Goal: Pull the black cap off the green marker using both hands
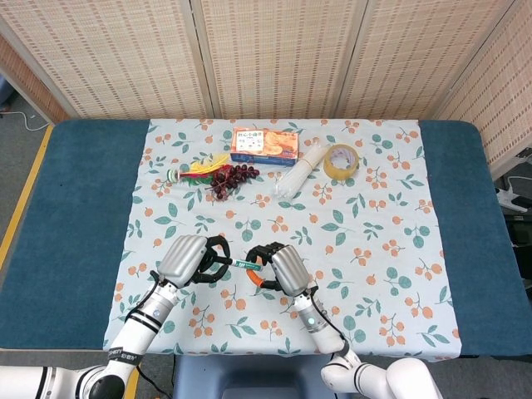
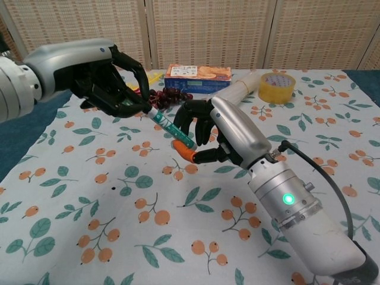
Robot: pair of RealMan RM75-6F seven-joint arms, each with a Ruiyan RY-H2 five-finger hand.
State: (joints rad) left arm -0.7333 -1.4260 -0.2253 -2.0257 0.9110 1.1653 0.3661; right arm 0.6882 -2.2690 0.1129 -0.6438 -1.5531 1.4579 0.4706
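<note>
We are looking at the green marker (image 2: 169, 126) held in the air between both hands, low over the front part of the worktop (image 1: 83, 208) and its flowered cloth (image 1: 366, 241). Our left hand (image 2: 101, 74) is gripping the upper end of the marker with its fingers curled tightly around it; we cannot make out the black cap, since those fingers are hiding that end. The marker is slanting down and to the right from there. Our right hand (image 2: 222, 133) is closing its fingers around the lower end, with an orange fingertip (image 2: 184, 151) just under the barrel. In the head view the two hands are sitting close together, the left hand (image 1: 189, 259) and the right hand (image 1: 278, 268) joined only by the short green barrel (image 1: 247, 264). Well behind them, along the far edge of the cloth, a biscuit box (image 1: 264, 144), a bunch of dark grapes (image 1: 230, 179), a roll of tape (image 1: 341, 160) and a bundle of white sticks (image 1: 301, 169) are lying.
</note>
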